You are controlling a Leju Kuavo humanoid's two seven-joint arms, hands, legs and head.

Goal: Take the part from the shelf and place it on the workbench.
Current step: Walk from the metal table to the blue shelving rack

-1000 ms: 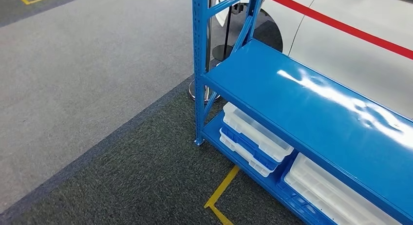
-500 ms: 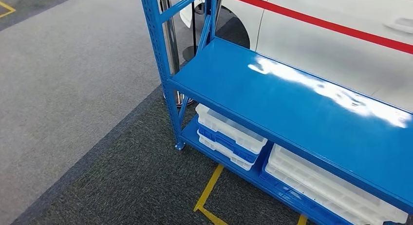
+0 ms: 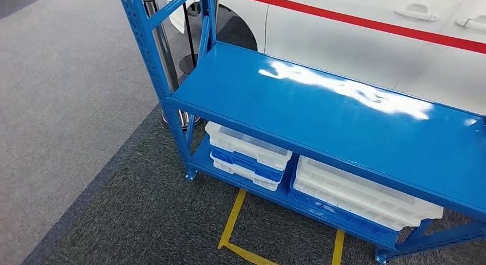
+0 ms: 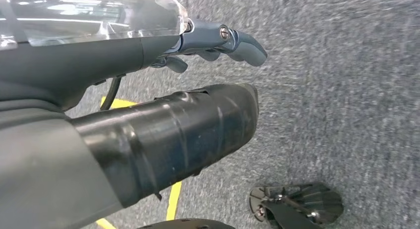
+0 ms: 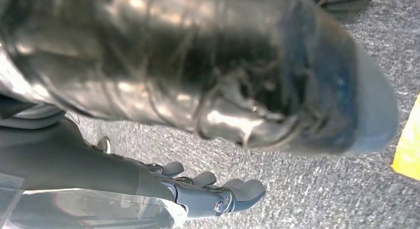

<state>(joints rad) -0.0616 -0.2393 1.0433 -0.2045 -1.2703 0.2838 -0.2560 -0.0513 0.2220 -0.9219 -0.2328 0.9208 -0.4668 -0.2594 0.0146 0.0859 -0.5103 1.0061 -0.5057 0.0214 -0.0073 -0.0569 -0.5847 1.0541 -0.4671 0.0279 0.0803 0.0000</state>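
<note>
Shelf (image 3: 321, 113) sits fuller in view after camera turn; both hands hang empty, fingers apart.

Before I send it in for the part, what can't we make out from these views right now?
- The part itself: the shelf board lies bare in the head view, and the white trays beneath sit partly under that board, so their contents are hidden.
- The shelf's right end: cut off by the picture's edge.
- Left hand and right hand: each hangs over carpet, largely blocked by dark body parts.
</note>
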